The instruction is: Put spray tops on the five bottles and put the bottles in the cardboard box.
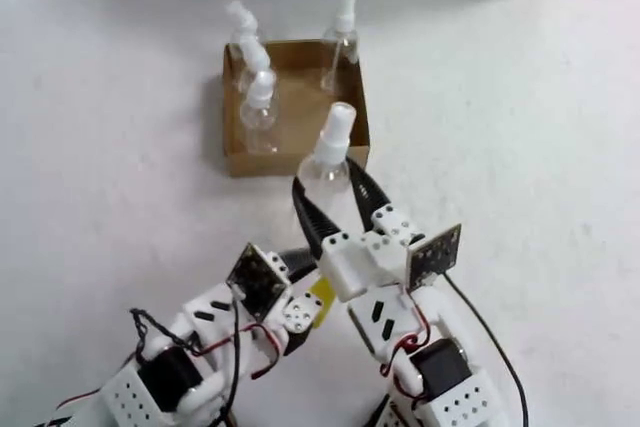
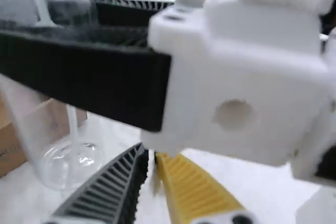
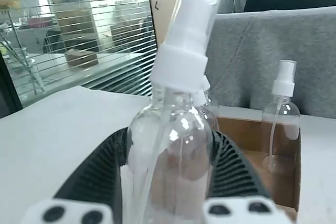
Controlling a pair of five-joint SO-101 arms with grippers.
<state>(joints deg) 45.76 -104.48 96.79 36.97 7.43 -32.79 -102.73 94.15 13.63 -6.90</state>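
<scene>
At the near wall of the cardboard box [image 1: 262, 164], on a white table [image 1: 520, 97], the right gripper [image 1: 324, 175] was clenched around a clear bottle [image 1: 328, 152], with its two black fingers pressed to the bottle's sides. That bottle already wore a white spray top [image 3: 181, 51], which looked fully seated. It stood upright just in front of the box, touching or almost touching the front wall, and was not yet inside. Whether its base rested on the table or hung slightly above it could not be told. Inside the box stood other capped bottles: a lone bottle [image 1: 340, 42] in the far right corner and a cluster of bottles [image 1: 258, 97] along the left side. The cluster overlapped, so three seemed likely but the count was not certain. The left gripper [image 2: 150, 161] sat low, close beside the right one on the side away from the box, its black and yellow fingers closed tip to tip on nothing. Judged from this, the capping appeared finished and the task was near its end. What remained was to lift the last bottle over the wall, set it in the open near-right part of the box, and let go.
</scene>
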